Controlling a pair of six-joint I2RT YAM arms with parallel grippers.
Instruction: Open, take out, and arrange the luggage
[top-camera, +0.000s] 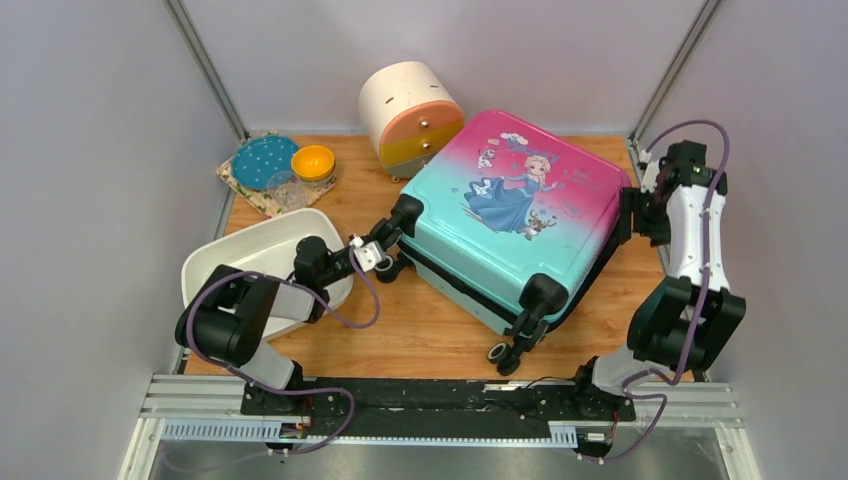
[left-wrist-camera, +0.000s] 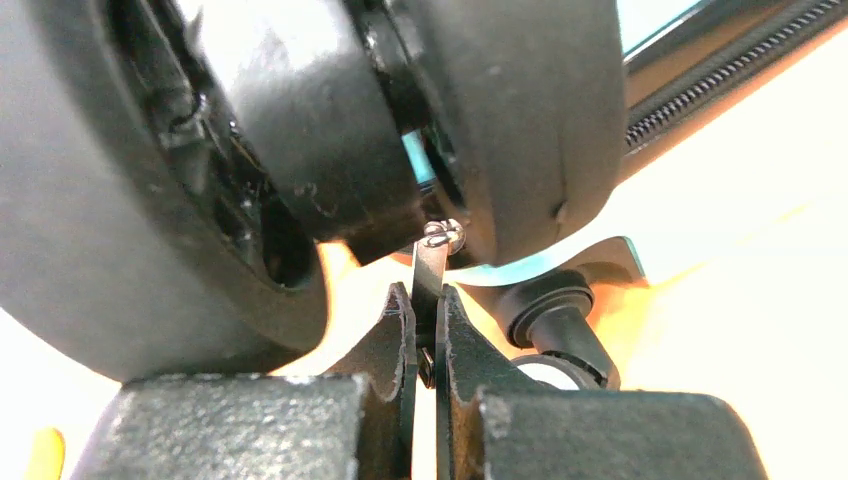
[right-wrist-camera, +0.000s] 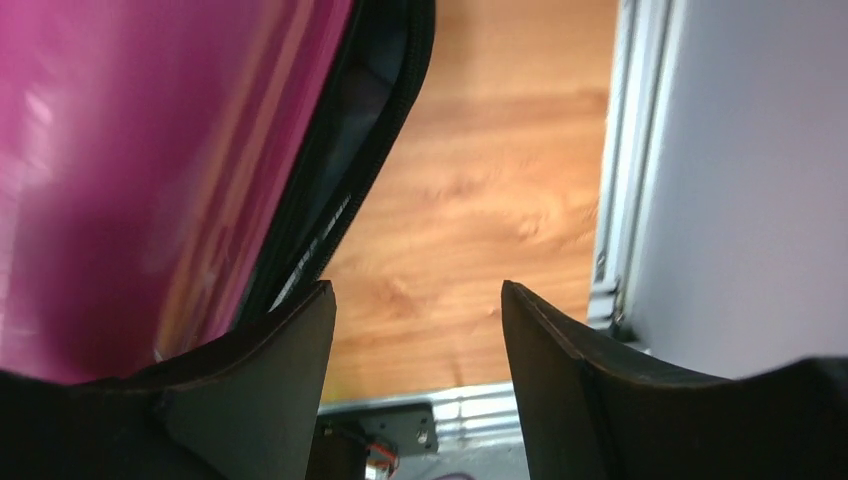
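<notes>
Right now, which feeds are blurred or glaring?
Top external: sharp, evenly lit, luggage clear. Left wrist: background blown out white, near wheel soft, zipper pull sharper. Right wrist: pink shell smeared with blur, wooden table blurred too.

Left gripper (left-wrist-camera: 425, 310) is pinched tight on a thin metal zipper pull (left-wrist-camera: 430, 262), right under the luggage (left-wrist-camera: 650, 22) and its black wheels (left-wrist-camera: 520, 110).
</notes>
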